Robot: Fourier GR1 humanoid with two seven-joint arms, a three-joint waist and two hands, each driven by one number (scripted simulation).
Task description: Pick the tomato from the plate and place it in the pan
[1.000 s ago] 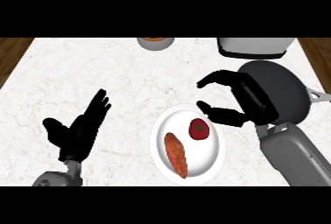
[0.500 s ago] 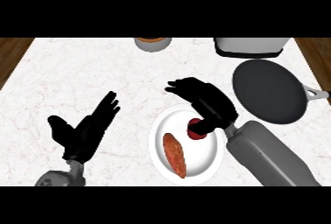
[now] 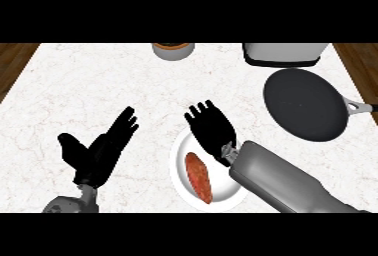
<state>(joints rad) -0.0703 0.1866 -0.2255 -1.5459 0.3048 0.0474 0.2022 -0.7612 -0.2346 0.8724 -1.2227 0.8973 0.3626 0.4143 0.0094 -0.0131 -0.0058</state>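
Two black hands show over the big white marble counter (image 3: 88,85), which fills most of the view, with brown wood at its left and right edges. Next in size is the dark round pan (image 3: 304,104) at the right. It has nothing in it, and its grey handle pokes out to the right edge. The fat grey right forearm (image 3: 284,182) comes up from the bottom right and lies across the right part of the white plate (image 3: 179,167), hiding that part.

The right hand (image 3: 212,131) is over the top of the plate with its back turned up. Its fingers point away up the counter. They look mostly straight, but their tips are bent down a little, so I cannot tell if they are curled on something under the palm. The tomato cannot be seen at all. It may be hidden under this hand, but I cannot tell.

The left hand (image 3: 97,150) rests at the lower left, wide open, fingers up, holding nothing.

A long reddish-brown food (image 3: 199,177) lies on the plate, just left of the right arm.

At the top edge stand a white box thing (image 3: 284,53) above the pan and a small grey cup (image 3: 173,50), both well apart from the plate.
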